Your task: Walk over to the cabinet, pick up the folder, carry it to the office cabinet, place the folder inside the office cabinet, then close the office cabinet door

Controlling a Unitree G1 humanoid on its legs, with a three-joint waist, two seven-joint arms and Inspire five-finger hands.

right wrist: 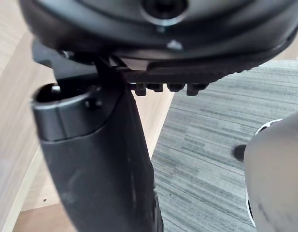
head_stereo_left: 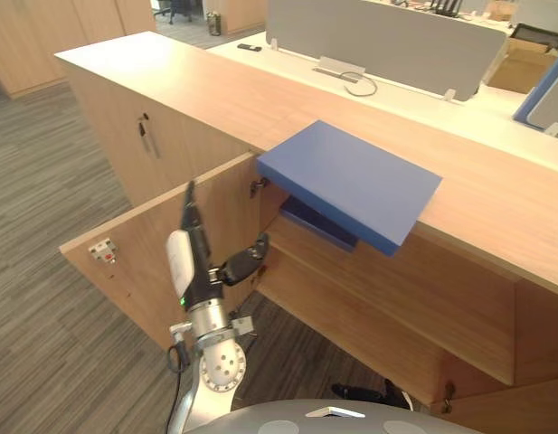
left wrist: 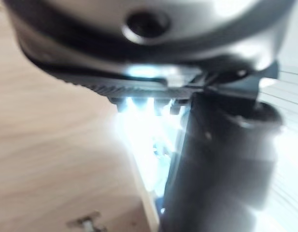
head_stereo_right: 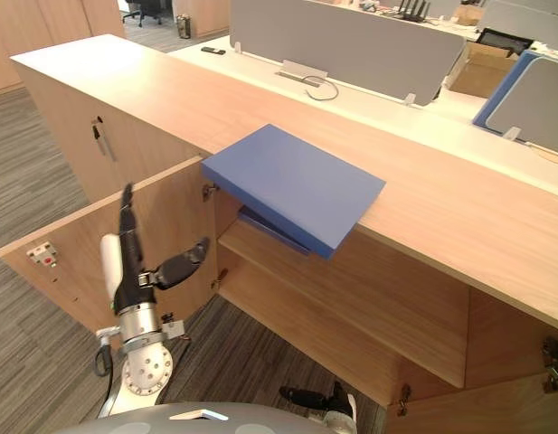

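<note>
Blue folder (head_stereo_left: pixel 351 181): flat on the cabinet top (head_stereo_left: pixel 197 90), overhanging its front edge.
Left hand (head_stereo_left: pixel 197 262): fingers straight, empty, beside the open door (head_stereo_left: pixel 134 262).
Right hand (right wrist: pixel 100 159): state cannot be told.

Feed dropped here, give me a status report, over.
Left hand open, raised by the open cabinet door. Right hand open, empty. Folder on cabinet top, overhanging its edge, untouched. Nothing blocks it.
</note>
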